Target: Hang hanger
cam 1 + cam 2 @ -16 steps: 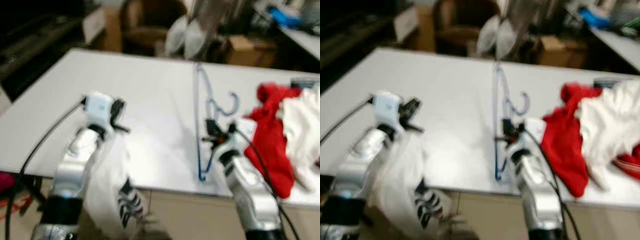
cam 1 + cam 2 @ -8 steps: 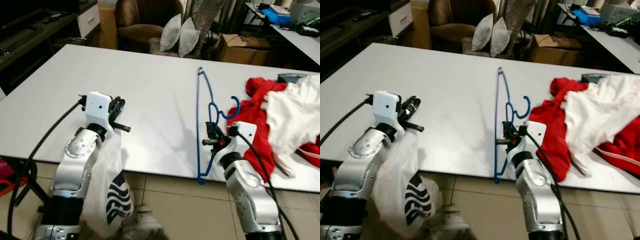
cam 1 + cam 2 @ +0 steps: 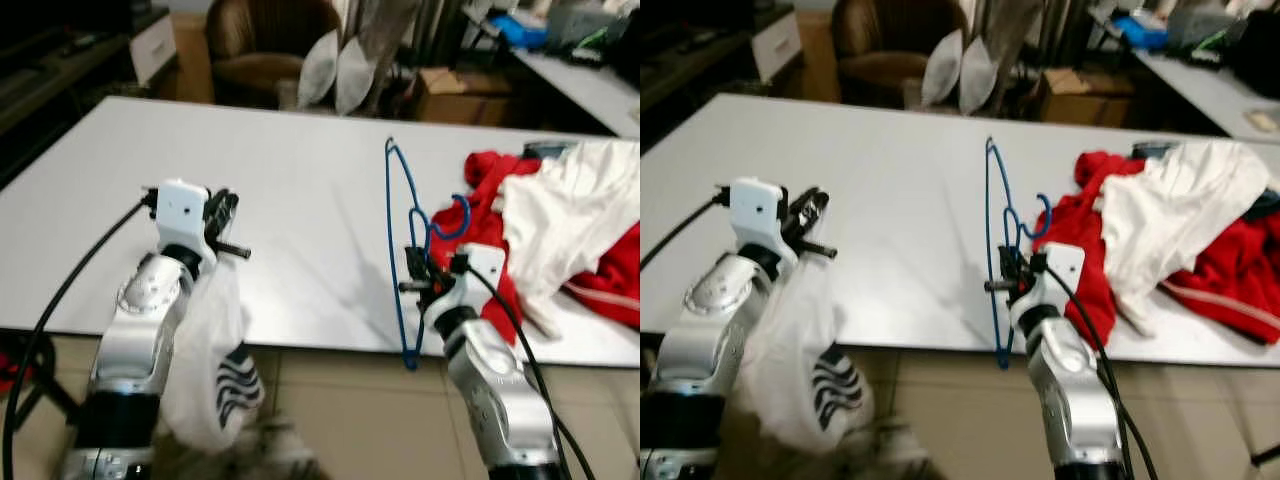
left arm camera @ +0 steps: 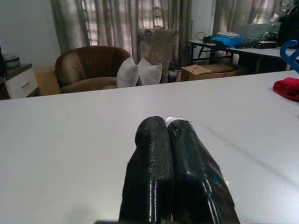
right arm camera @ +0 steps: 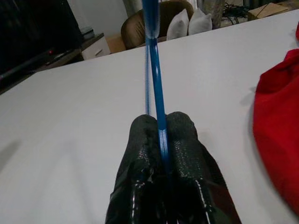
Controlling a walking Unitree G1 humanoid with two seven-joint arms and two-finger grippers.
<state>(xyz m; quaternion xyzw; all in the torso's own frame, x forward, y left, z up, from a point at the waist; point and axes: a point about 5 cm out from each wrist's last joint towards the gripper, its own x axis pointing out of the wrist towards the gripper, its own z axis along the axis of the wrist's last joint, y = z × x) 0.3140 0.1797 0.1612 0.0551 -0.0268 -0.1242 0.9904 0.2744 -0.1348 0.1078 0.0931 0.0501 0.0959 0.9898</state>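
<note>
Stepped back a bit, table's near edge higher in view now. Right gripper [image 5: 162,128] pinched tight on blue hanger [image 3: 398,235]; left gripper [image 4: 169,135] pinched on white garment [image 3: 208,350]. Carrying step: next, find a rail to hook onto.

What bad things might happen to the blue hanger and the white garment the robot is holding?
The right tool pinches only one thin wire of the blue hanger, so it might twist or slip out. The hanger's hook sits beside the red garment and might snag it. The white garment in the left tool dangles low and could catch on something.
</note>
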